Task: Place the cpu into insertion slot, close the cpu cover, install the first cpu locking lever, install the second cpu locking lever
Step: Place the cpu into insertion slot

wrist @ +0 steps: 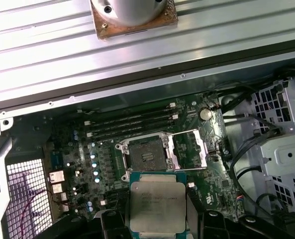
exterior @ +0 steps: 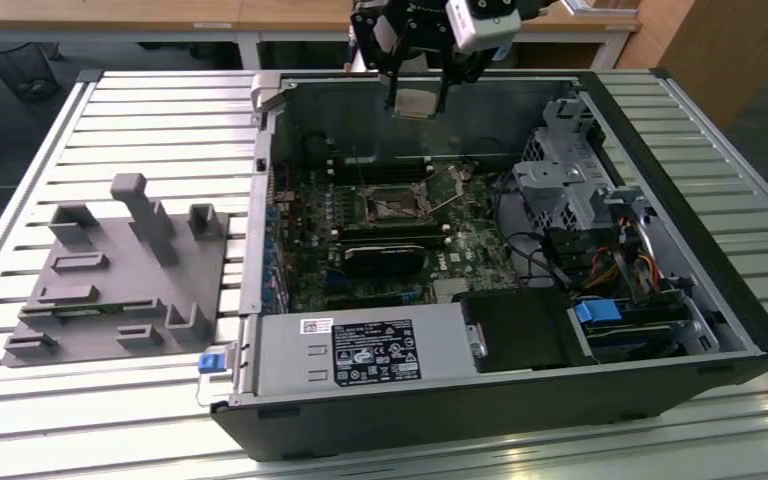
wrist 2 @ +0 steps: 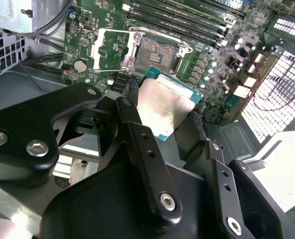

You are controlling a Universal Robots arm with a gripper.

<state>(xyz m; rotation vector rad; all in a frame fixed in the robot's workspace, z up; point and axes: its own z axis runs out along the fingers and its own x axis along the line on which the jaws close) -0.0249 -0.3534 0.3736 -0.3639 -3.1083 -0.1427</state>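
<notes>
Open case [exterior: 491, 420] lies on a slatted table [exterior: 117, 110] in the exterior view, wooden desks [exterior: 157, 15] behind; the gripper [exterior: 415, 98] hangs over its far wall, clamped on the cpu [exterior: 412, 104], clear of the slot [exterior: 395, 208]. Second wrist view: fingers [wrist 2: 137, 129] pinch the cpu's opposite edges, slot bare, cover [wrist 2: 110, 50] swung open beside it. First wrist view: cpu [wrist: 157, 206] near the slot [wrist: 146, 157], not touching it.

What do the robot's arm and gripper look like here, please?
The gripper is matte black, built of jointed bar links with rounded ends, pinned by silvery screws. In the exterior view a white and silver box sits beside its black body.
</notes>
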